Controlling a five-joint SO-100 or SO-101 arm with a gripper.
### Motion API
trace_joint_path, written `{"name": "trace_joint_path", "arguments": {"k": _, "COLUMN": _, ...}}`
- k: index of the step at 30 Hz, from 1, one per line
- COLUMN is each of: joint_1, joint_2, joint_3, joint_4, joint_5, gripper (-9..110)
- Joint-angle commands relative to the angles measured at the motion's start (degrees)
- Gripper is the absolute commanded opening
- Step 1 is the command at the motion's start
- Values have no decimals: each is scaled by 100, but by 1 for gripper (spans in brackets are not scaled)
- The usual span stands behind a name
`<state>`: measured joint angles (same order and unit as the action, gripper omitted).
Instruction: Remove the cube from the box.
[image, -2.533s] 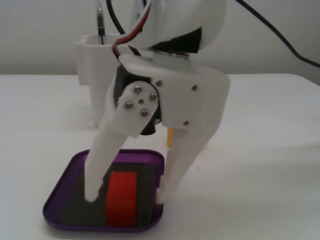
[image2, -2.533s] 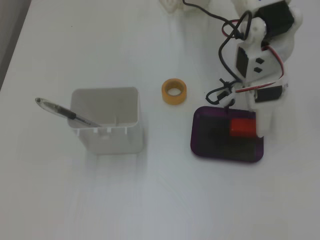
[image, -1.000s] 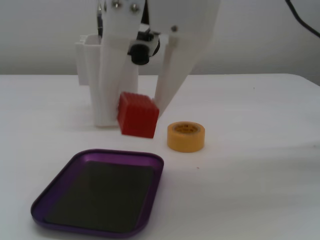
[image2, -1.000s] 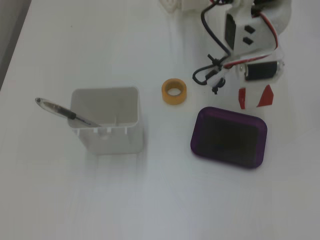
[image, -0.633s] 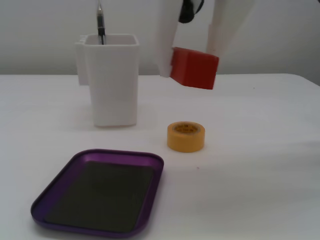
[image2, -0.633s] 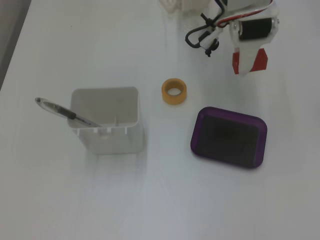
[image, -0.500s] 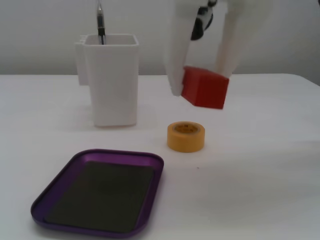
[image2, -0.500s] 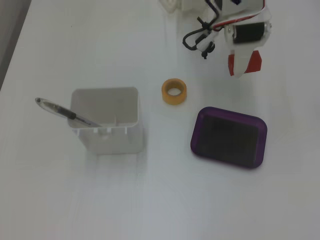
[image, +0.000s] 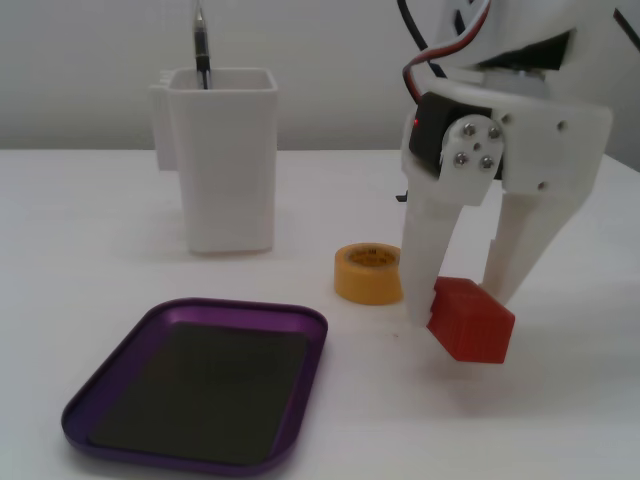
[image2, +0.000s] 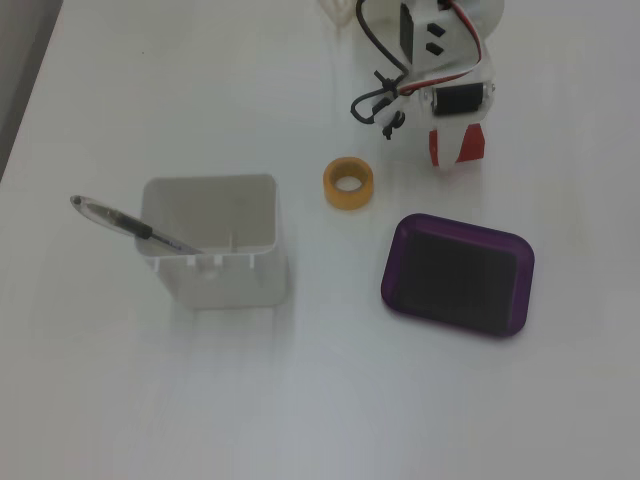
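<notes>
Your claw (image: 462, 325) is pinching the cube (image: 471, 320), tilted, low over the table (image: 560, 420) at about three o'clock from the tape (image: 369, 273). The box (image: 300, 390) sits empty near seven o'clock. You're at the set-down: I'd say lower until it rests flat, then spread the fingers.

Shallow purple metallic tray (image2: 458, 275) lay unobstructed, open tabletop on all sides. Yellow tape roll (image2: 348, 184) stood just beside white two-finger gripper (image: 465, 318), narrowing passage there. Tall white square container (image2: 213, 240) with pen (image2: 130, 226) stood well apart, leaving wide passage between.
</notes>
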<state>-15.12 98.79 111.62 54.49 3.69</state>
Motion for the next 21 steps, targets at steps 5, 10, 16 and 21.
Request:
{"name": "trace_joint_path", "arguments": {"k": 5, "joint_1": -9, "joint_2": 352, "joint_3": 404, "joint_4": -729, "joint_5": -44, "gripper": 0}}
{"name": "trace_joint_path", "arguments": {"k": 10, "joint_1": -9, "joint_2": 352, "joint_3": 598, "joint_4": -809, "joint_5": -44, "gripper": 0}}
{"name": "trace_joint_path", "arguments": {"k": 16, "joint_1": -18, "joint_2": 431, "joint_3": 545, "joint_4": -729, "joint_5": -44, "gripper": 1}}
{"name": "trace_joint_path", "arguments": {"k": 21, "joint_1": -26, "joint_2": 457, "joint_3": 483, "joint_4": -475, "joint_5": -44, "gripper": 13}}
